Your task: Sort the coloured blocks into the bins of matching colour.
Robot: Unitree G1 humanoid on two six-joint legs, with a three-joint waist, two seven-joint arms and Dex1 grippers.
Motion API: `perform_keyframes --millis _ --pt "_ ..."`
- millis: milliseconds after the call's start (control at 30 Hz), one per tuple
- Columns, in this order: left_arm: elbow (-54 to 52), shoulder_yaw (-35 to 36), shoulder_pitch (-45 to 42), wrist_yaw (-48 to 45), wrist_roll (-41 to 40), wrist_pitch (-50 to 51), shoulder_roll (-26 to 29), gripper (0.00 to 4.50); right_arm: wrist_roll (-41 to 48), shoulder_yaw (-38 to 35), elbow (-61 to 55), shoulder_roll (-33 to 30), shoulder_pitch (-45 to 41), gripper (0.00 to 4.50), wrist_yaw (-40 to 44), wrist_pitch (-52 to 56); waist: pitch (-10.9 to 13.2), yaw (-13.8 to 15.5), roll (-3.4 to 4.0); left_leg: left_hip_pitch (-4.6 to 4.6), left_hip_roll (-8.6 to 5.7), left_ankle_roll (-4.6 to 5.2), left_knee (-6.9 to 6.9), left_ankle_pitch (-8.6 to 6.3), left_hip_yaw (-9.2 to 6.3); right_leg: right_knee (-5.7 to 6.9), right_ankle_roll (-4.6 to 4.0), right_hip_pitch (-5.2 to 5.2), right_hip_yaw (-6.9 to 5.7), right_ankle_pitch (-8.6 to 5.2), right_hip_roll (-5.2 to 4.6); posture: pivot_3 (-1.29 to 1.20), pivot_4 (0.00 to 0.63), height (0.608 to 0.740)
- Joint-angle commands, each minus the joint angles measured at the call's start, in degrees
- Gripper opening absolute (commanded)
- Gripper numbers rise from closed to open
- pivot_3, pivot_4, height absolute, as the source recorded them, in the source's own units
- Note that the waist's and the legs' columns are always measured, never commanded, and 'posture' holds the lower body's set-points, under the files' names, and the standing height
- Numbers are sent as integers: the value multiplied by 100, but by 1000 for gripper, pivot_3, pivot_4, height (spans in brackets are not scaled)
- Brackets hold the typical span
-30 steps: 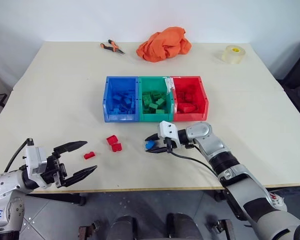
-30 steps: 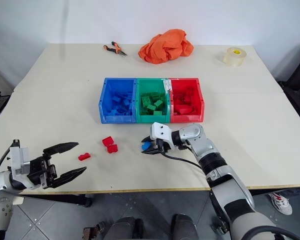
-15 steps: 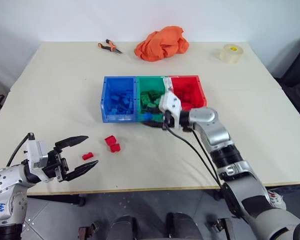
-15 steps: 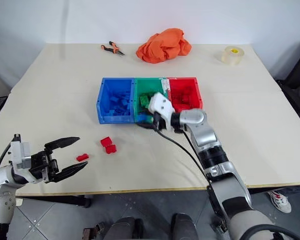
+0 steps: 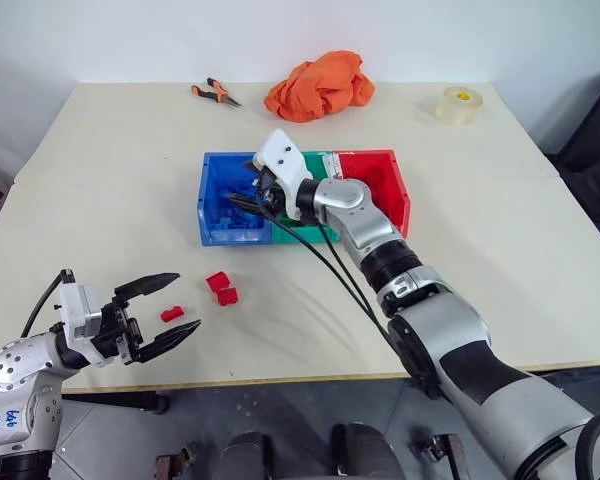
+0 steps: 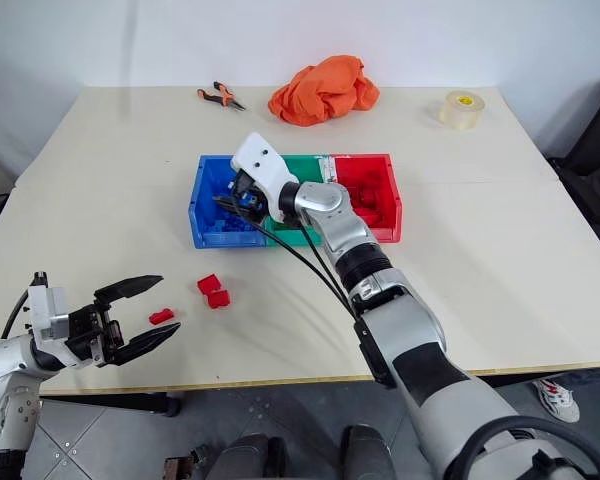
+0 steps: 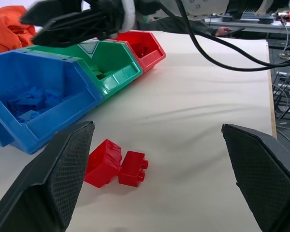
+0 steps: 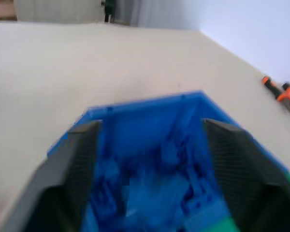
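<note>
Your right gripper (image 5: 248, 200) hangs spread over the blue bin (image 5: 212, 210), heaped with studded blue blocks (image 8: 150, 193). Three small red blocks (image 5: 221, 288) lie near your released left gripper (image 5: 165, 315).

Blue, green and red bins (image 5: 405, 205) hold blocks; three red blocks (image 5: 221, 288) lie loose.

Blue bin (image 5: 212, 212): right-hand portion and the blocks there hidden behind the right gripper (image 5: 248, 196) and its white housing; contents in the right wrist view blurred, single blue blocks (image 8: 150, 193) not separable, and whether one sits between the fingers cannot be told. Green bin (image 5: 310, 163): interior largely covered by the right forearm, contents not countable. Left gripper (image 7: 154, 179): both fingers cut off by the lower picture edge in the left wrist view; orange cloth (image 7: 9, 26) cut off at the upper corner there.
</note>
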Motion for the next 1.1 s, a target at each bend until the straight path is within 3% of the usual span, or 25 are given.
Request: perform_keyframes --millis 33,167,300,433,600,833,1100 --pt "-195 62 35 56 -3 -132 -35 4500 -79 -150 222 14 -212 4483 -292 -396 1 5 1 0 0 0 0 0 -1 1 0 0 2 0 0 0 150 740" --pt "-227 76 69 104 -16 -152 -43 4500 27 -193 -11 -184 20 4483 224 -738 0 1 -2 -1 0 0 0 0 -1 -2 0 0 17 0 1 0 150 740" --pt "-286 283 309 205 -47 -125 -3 4500 744 -233 -1605 -988 1151 4483 2224 -689 -4 39 -8 -2 0 1 -1 -1 -18 -2 0 6 32 0 -2 0 150 740" --pt "-292 558 579 249 -98 -127 62 4500 1335 -218 -3036 -1901 2165 4483 3486 5 -8 41 -18 -8 -7 10 1 -6 -29 -20 1 14 49 3 -9 0 150 740" --pt "-239 1082 1087 170 -158 -117 181 4500 1791 -387 -3917 -3145 3172 4483 4562 608 -5 31 -11 -2 8 1 -3 -3 -18 -51 -3 23 44 1 -9 0 150 740" --pt "-379 1881 2044 159 -236 -74 129 4500 1958 -670 -3844 -4157 3817 4483 5113 531 -2 43 -8 2 19 0 -10 -3 13 -120 -8 45 43 -2 -10 0 150 740" --pt "-741 1761 2175 550 -108 50 7 4500 1948 -584 -3938 -4066 3862 4483 4844 479 -1 146 -5 3 15 -18 -11 -15 13 -139 -13 37 50 -4 -29 0 150 740"
